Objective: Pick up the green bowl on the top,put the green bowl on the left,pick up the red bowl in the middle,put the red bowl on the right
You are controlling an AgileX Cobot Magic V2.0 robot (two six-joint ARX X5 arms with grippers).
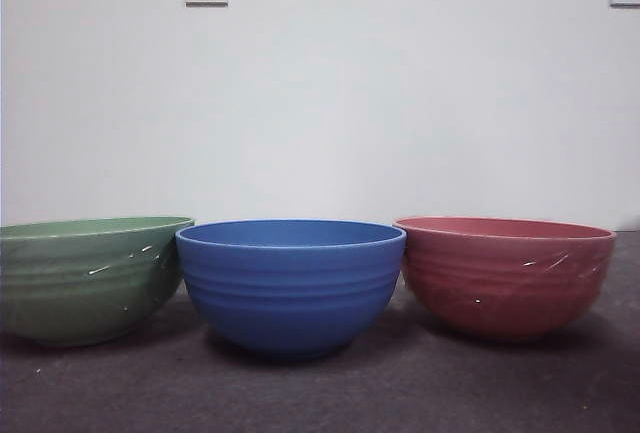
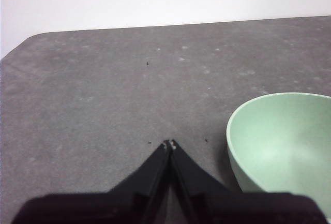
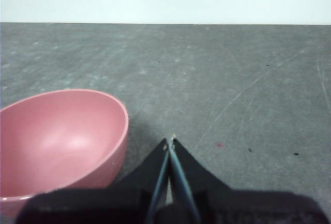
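We see 3 bowls in a row: green bowl (image 1: 85,278), blue bowl (image 1: 291,283), red bowl (image 1: 503,275). Left gripper (image 2: 169,144) and right gripper (image 3: 170,140) have jaws together, holding nothing.

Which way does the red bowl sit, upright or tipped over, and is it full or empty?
Upright and empty: the red bowl rests on its base, rim level, and the right wrist view shows a bare inside.

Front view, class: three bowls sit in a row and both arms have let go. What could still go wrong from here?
The green bowl and the red bowl appear to touch the blue bowl, so nudging one may shift its neighbour. Each shut gripper, left gripper and right gripper, sits close beside its bowl, so a careless retreat could clip a rim.
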